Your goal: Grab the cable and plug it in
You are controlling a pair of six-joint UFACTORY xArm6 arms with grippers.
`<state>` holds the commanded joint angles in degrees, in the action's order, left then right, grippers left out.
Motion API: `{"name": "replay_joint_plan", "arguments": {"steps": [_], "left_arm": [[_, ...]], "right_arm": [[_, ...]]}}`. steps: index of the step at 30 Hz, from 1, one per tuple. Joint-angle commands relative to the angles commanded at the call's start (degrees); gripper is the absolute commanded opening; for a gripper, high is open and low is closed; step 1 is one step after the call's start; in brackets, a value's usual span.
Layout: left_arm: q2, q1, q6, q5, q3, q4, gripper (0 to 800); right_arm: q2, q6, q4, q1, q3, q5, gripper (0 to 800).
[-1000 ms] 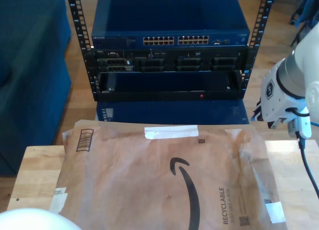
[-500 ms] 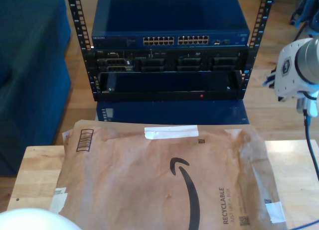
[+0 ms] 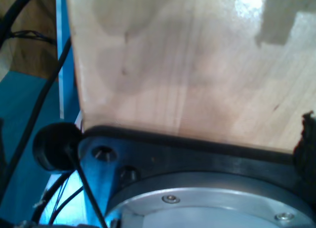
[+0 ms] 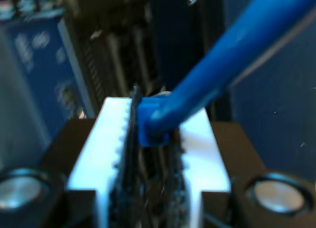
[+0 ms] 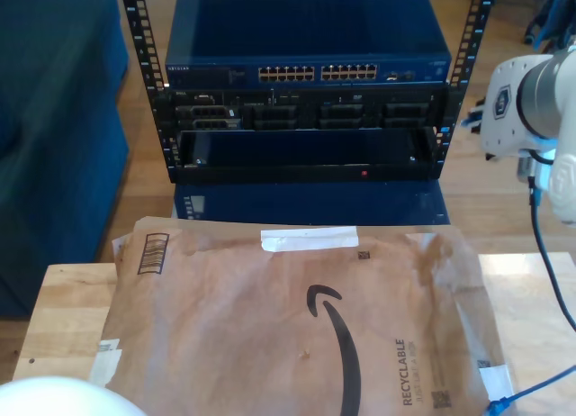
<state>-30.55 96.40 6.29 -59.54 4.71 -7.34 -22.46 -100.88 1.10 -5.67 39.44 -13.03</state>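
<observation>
The second gripper [image 4: 148, 139] is clamped on the cable [image 4: 217, 75]: in the second wrist view its white serrated fingers [image 4: 106, 139] press together around the bright blue end of the cable, which runs up and away toward the upper right of that frame, blurred by closeness. Beyond the fingers stands dark rack equipment, out of focus.

In the exterior view an arm with a white wrist housing [image 5: 517, 105] hangs at the right edge, level with the rack [image 5: 306, 92], and a black cable drops from it down the right side, with a blue cable reaching the lower right corner, where a small plug end [image 5: 498, 403] lies just off the corner of the brown paper mailer [image 5: 297, 326]. The mailer covers most of the wooden table [image 5: 67, 308]. The blue network switch [image 5: 306, 72], with its row of ports, sits at the top of the rack.

The first wrist view looks onto pale wood [image 3: 187, 65] and a dark mounting base; the first gripper is wide open.
</observation>
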Motion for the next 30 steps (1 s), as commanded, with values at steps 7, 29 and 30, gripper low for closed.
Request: {"name": "replay_joint_plan", "arguments": {"steps": [7, 29, 30], "left_arm": [[-0.09, 0.00, 0.00, 0.00, 0.00, 0.00, 800], [0.00, 0.00, 0.00, 0.00, 0.00, 0.00, 800], [0.00, 0.00, 0.00, 0.00, 0.00, 0.00, 800]], "right_arm": [[4.13, 0.09, 3.43, -0.44, 0.70, 7.30, 0], [8.62, 1.76, 3.25, -0.62, -7.91, 45.36, 0], [8.62, 1.67, 3.08, -0.62, -8.35, 45.89, 0]]}}
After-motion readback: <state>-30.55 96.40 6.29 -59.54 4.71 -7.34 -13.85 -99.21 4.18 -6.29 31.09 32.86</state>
